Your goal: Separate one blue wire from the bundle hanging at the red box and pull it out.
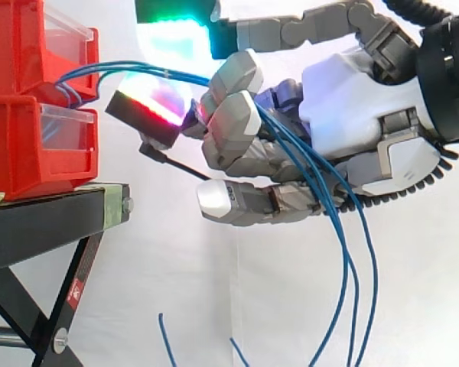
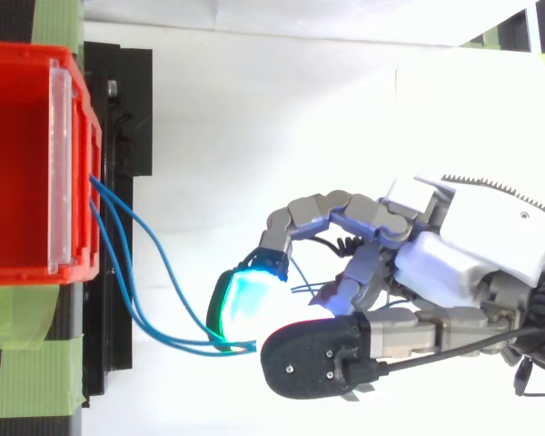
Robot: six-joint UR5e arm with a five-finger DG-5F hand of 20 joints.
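Partly behind hand [image 1: 344, 92], blue wires [image 1: 141, 69]

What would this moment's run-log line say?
hand: fingers curled round blue wires | wires: several, running from red box | separation: not yet

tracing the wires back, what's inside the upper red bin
From above, the upper red plastic bin shows bare red floor. The thin blue wires run in below its clear front panel; their ends are covered.
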